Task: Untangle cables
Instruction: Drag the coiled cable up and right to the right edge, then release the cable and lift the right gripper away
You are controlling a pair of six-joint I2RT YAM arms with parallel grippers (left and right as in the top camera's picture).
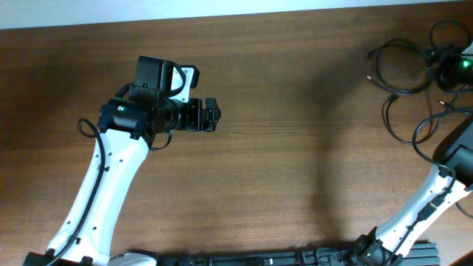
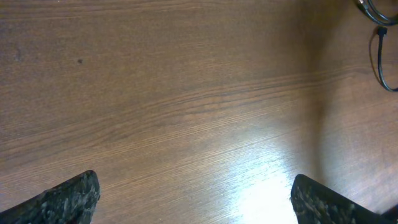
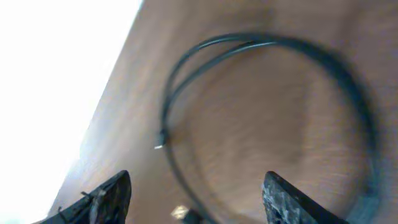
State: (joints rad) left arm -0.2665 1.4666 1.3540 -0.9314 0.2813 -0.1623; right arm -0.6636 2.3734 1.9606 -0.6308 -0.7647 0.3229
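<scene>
The cables [image 1: 405,81] are thin black cords looped together at the table's far right corner. My right gripper [image 1: 446,65] hovers over them there. In the right wrist view its fingers [image 3: 196,198] are open, with a blurred loop of cable [image 3: 261,46] and a small silver-tipped plug [image 3: 160,146] beneath them; nothing is held. My left gripper [image 1: 211,114] is open and empty over bare wood at the left middle, far from the cables. Its wrist view shows spread fingers [image 2: 196,198] and a bit of cable [image 2: 380,53] at the top right corner.
The brown wooden table [image 1: 295,162] fills the view. Its far edge [image 1: 222,18] meets a white surface along the top. A black rail [image 1: 295,258] runs along the front edge between the arm bases.
</scene>
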